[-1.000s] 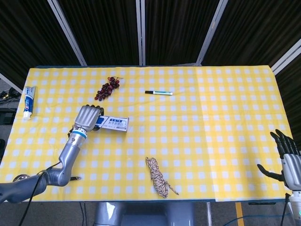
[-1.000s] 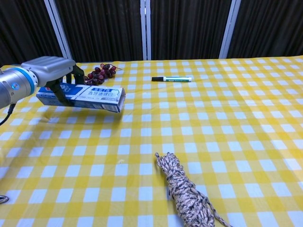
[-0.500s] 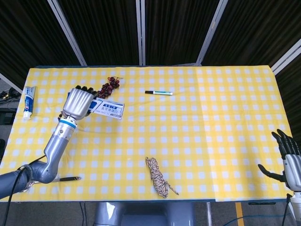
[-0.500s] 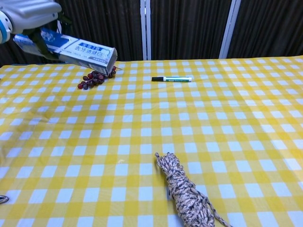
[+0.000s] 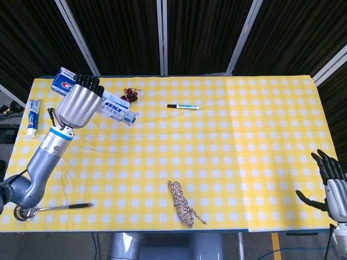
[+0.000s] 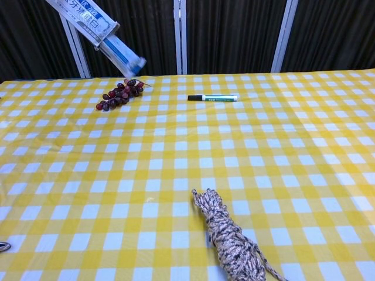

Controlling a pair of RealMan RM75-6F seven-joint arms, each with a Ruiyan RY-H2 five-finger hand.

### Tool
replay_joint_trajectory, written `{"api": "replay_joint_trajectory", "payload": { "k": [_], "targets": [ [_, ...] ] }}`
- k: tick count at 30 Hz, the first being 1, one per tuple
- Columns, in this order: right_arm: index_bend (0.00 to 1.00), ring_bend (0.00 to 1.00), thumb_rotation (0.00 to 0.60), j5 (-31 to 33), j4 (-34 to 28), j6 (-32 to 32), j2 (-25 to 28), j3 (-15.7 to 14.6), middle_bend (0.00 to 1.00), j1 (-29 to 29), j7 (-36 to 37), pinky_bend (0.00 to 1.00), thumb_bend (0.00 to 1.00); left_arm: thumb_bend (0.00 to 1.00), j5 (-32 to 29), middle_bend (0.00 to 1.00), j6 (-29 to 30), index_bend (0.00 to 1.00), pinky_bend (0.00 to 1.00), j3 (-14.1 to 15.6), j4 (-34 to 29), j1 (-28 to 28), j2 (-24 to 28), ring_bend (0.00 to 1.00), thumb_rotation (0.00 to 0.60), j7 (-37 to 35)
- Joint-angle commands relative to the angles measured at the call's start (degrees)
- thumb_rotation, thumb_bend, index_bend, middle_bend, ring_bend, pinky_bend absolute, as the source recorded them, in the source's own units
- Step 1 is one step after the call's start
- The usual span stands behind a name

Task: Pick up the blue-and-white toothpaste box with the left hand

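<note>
**Toothpaste box held aloft in the left hand**

Head view: the left hand (image 5: 80, 105) has its fingers wrapped over the blue-and-white toothpaste box (image 5: 111, 110), gripping it clear of the yellow checked tablecloth (image 5: 244, 141) above the far-left part of the table. The box tilts, one end poking out past the fingertips at upper left, the other pointing toward the bunch of grapes (image 5: 129, 95) just beyond it. A toothpaste tube (image 5: 33, 117) lies near the left edge, a marker pen (image 5: 182, 106) sits at centre back, a coil of rope (image 5: 182, 204) lies near the front edge, and a spoon (image 5: 51, 208) rests at the front-left corner. The right hand (image 5: 331, 181) hangs at the far right edge with fingers spread, holding nothing.

Chest view: only the toothpaste box (image 6: 88, 23) shows at the upper left, high above the table and slanting down to the right, with something that looks like a tube sticking out of its lower end. The grapes (image 6: 119, 93), pen (image 6: 212, 98) and rope (image 6: 231, 239) lie on the cloth; neither hand appears.
</note>
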Motion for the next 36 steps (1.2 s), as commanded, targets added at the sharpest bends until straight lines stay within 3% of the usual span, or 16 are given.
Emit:
{"api": "replay_joint_trajectory", "payload": {
  "k": [1, 6, 14, 18, 19, 21, 25, 28, 31, 36],
  "targets": [
    [0.00, 0.00, 0.600, -0.1, -0.1, 0.0, -0.1, -0.1, 0.00, 0.0, -0.2, 0.00, 0.08, 0.30, 2.7, 0.31, 0.4, 0.46, 0.39, 0.8, -0.8, -0.7, 1.8, 0.34, 0.600, 2.8],
    [0.00, 0.00, 0.600, -0.2, -0.2, 0.2, -0.2, -0.1, 0.00, 0.0, -0.5, 0.00, 0.08, 0.30, 5.2, 0.30, 0.7, 0.44, 0.39, 0.7, -2.1, -1.2, 3.4, 0.32, 0.600, 4.4],
    [0.00, 0.00, 0.600, -0.4, -0.3, 0.3, -0.2, -0.2, 0.00, -0.1, -0.6, 0.00, 0.08, 0.30, 4.2, 0.30, 2.3, 0.44, 0.39, -0.1, -3.7, 0.2, 4.1, 0.32, 0.600, 3.3],
    [0.00, 0.00, 0.600, -0.4, -0.4, 0.2, -0.2, -0.2, 0.00, 0.0, -0.9, 0.00, 0.08, 0.30, 1.1, 0.30, 1.9, 0.44, 0.39, -0.2, -6.2, 1.9, 3.5, 0.32, 0.600, -1.4],
    [0.00, 0.00, 0.600, -0.5, -0.4, 0.2, -0.2, -0.3, 0.00, 0.0, -1.1, 0.00, 0.08, 0.30, -3.0, 0.30, 0.4, 0.44, 0.39, -0.1, -8.9, 3.2, 2.1, 0.32, 0.600, -6.5],
    [0.00, 0.00, 0.600, -0.6, -0.6, 0.3, -0.2, -0.4, 0.00, -0.1, -1.3, 0.00, 0.08, 0.30, -5.8, 0.30, -0.6, 0.44, 0.39, 0.1, -10.5, 4.0, 0.8, 0.32, 0.600, -9.9],
    [0.00, 0.00, 0.600, -0.4, -0.6, 0.5, -0.2, -0.2, 0.00, -0.2, -1.2, 0.00, 0.08, 0.30, -6.5, 0.28, -0.3, 0.42, 0.39, 0.9, -10.0, 5.2, -3.0, 0.31, 0.600, -14.8],
    [0.00, 0.00, 0.600, -0.1, -0.4, 0.2, -0.3, -0.2, 0.00, -0.1, -1.2, 0.00, 0.08, 0.29, -8.5, 0.24, -1.2, 0.37, 0.33, 1.4, -10.7, 6.1, -5.2, 0.26, 0.600, -18.6],
    [0.00, 0.00, 0.600, -0.1, -0.4, 0.1, -0.3, -0.2, 0.00, 0.0, -1.4, 0.00, 0.08, 0.21, -9.9, 0.17, -1.9, 0.29, 0.26, 1.8, -11.9, 6.7, -6.2, 0.20, 0.600, -20.9],
    [0.00, 0.00, 0.600, -0.1, -0.4, -0.1, -0.5, -0.2, 0.00, 0.0, -2.0, 0.00, 0.08, 0.12, -6.2, 0.05, 0.8, 0.21, 0.15, 3.5, -11.4, 8.8, -7.6, 0.09, 0.600, -23.8]
  ]
}}
